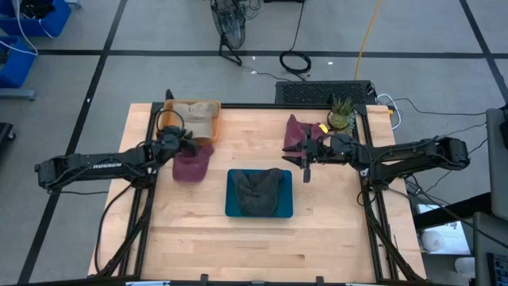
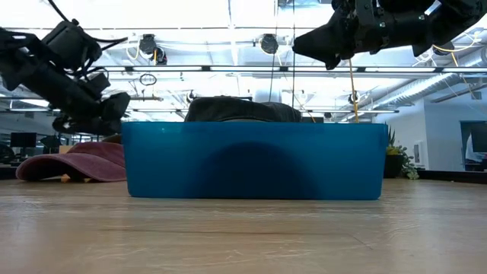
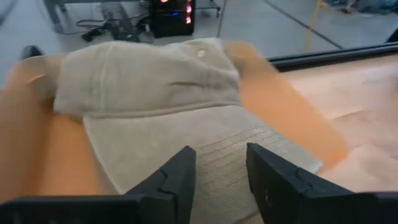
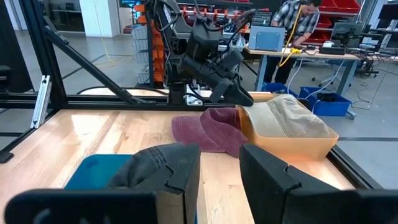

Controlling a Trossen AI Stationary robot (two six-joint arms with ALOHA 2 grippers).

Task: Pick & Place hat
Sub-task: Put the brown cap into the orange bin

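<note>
Left hand (image 1: 189, 144) hovered, fingers apart and empty, between beige cloth cap (image 1: 193, 116) in orange bin (image 1: 171, 109) and maroon cap (image 1: 191, 164), brim pointing to the front. Grey cap (image 1: 260, 191) already placed in blue tray (image 1: 232, 208). Right hand (image 1: 304, 151) hovered, fingers apart, beside another maroon cap (image 1: 295, 133). Apparently three left.

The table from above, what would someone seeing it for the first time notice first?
The blue bin near the table's middle, with a dark grey hat lying in it, draws the eye first. Next, the left gripper hangs over a maroon hat beside an orange bin holding a beige hat at the far left. The right gripper hovers near another maroon hat at the far right.
</note>
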